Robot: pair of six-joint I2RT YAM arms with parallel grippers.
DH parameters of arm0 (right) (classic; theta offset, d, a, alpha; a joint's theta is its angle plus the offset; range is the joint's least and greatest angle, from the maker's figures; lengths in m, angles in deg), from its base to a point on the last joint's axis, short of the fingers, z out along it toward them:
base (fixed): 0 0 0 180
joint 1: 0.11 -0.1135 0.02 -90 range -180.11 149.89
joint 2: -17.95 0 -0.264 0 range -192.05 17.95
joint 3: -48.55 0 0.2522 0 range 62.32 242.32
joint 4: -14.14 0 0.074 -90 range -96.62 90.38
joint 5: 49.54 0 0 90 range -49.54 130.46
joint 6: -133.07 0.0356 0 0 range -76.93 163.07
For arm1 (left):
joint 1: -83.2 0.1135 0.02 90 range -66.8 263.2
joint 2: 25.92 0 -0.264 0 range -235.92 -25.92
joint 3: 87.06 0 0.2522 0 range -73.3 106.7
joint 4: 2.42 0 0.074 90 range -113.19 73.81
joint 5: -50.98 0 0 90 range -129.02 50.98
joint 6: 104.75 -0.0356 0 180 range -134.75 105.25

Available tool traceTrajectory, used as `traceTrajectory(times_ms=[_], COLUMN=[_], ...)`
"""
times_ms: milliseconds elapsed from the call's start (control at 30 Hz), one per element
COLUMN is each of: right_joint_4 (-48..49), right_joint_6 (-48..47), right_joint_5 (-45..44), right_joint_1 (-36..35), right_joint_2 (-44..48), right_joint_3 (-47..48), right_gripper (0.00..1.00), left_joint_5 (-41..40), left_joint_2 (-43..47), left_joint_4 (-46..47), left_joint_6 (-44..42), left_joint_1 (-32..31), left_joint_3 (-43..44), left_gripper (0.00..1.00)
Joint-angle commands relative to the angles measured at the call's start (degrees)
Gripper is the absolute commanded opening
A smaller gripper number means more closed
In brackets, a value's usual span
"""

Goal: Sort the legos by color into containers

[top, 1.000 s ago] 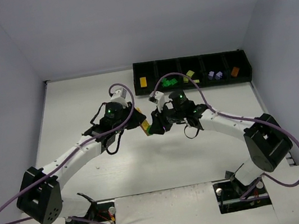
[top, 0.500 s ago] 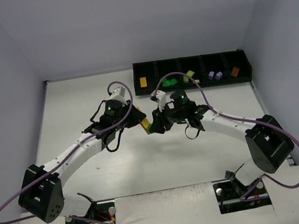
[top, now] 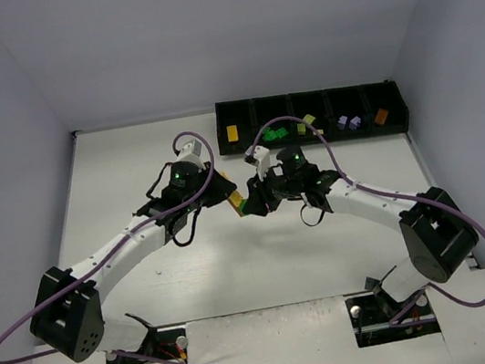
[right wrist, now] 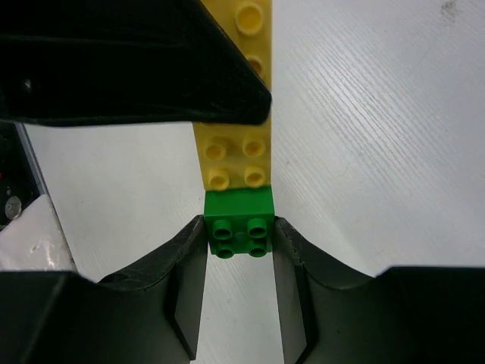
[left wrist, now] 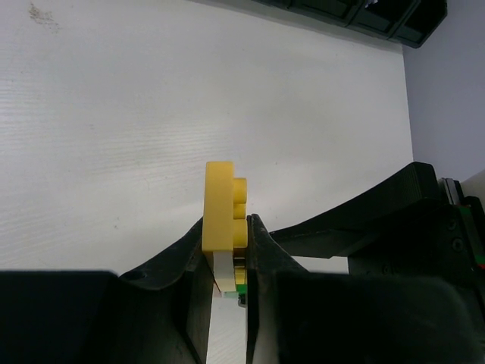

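A stack of legos hangs above the table between my two grippers. My left gripper (top: 227,195) (left wrist: 227,241) is shut on the long yellow brick (left wrist: 222,212) (right wrist: 236,155). My right gripper (top: 256,201) (right wrist: 239,246) is shut on the dark green brick (right wrist: 239,224) (top: 241,211) joined to the yellow brick's end. The black tray (top: 240,108) lies at the back right. Its five compartments hold, from left to right, a yellow brick (top: 232,133), green bricks (top: 276,132), lime bricks (top: 309,122), lavender bricks (top: 348,122) and an orange brick (top: 381,115).
White table (top: 129,163) with grey walls on three sides. The tray's edge shows at the top right of the left wrist view (left wrist: 356,14). The left gripper's black finger (right wrist: 136,68) fills the top left of the right wrist view. Purple cables loop over both arms.
Both grippers keep their hold on the joined stack. The left wrist and the stack have shifted very slightly up and left.
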Motion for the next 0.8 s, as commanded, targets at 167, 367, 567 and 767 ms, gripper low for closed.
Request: traceTrajectory(times_ms=[167, 367, 567, 767], right_joint_4=[-2.8, -3.3, -4.0, -4.2], right_joint_6=[-1.0, -1.2, 0.2, -0.6], right_joint_5=[-7.8, -9.0, -12.7, -21.1], right_joint_1=[1.7, 2.1, 7.2, 14.1], right_joint_2=[-1.4, -1.9, 0.9, 0.5], right_joint_3=[0.8, 1.5, 2.8, 9.9], right_gripper=[0.0, 0.0, 0.0, 0.0], left_joint_5=[0.7, -0.3, -3.5, -3.2], left_joint_2=[3.3, 3.2, 3.8, 4.9], left_joint_4=[5.2, 5.4, 3.5, 3.1], left_joint_6=[4.7, 3.7, -0.1, 0.1], left_joint_1=[0.9, 0.8, 0.8, 0.8], left_joint_3=[3.9, 3.6, 2.3, 1.0], left_gripper=[0.0, 0.0, 0.0, 0.0])
